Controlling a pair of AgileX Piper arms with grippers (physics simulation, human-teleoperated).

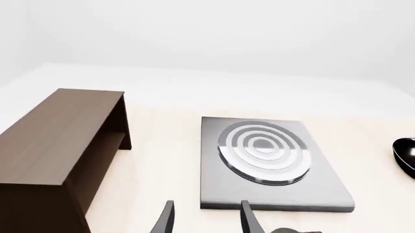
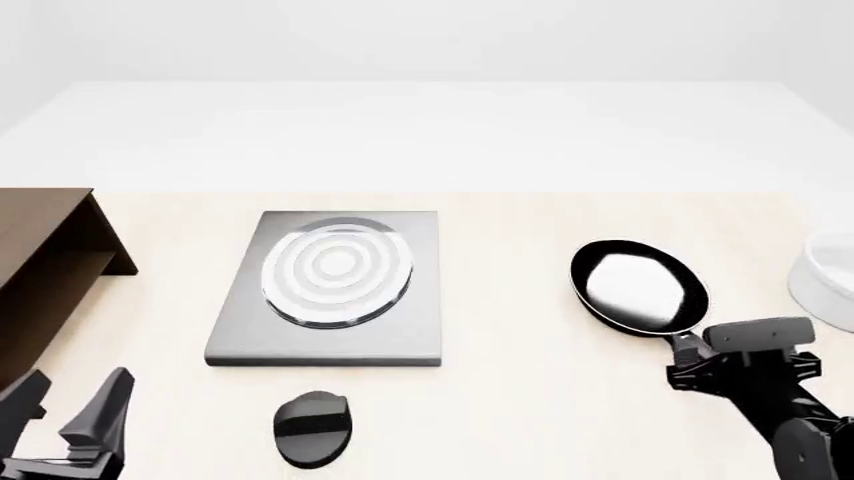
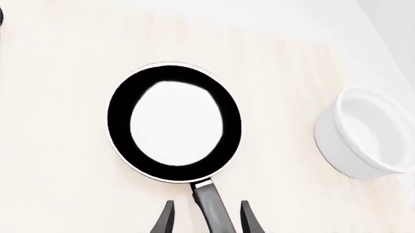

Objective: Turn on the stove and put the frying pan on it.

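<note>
The pale wooden table (image 2: 534, 400) carries the stove (image 2: 334, 340), knob (image 2: 311, 428), frying pan (image 2: 638, 285), white bowl (image 2: 827, 280) and brown shelf (image 2: 47, 250).

- The stove (image 2: 240, 335) is showing flat grey metal, its burner (image 2: 336, 270) ringed in silvery concentric circles.
- The knob (image 2: 311, 428) is showing plain black.
- The frying pan (image 3: 174, 121) is showing a black rim and handle, its glossy inside reflecting white.
- The bowl (image 3: 363, 138) is showing white.
- The shelf (image 1: 55, 145) is showing dark brown wood.
- The surface (image 2: 534, 400) is showing pale cream wood grain.
- The right gripper's fingers (image 3: 250, 221) are showing dark grey.
</note>
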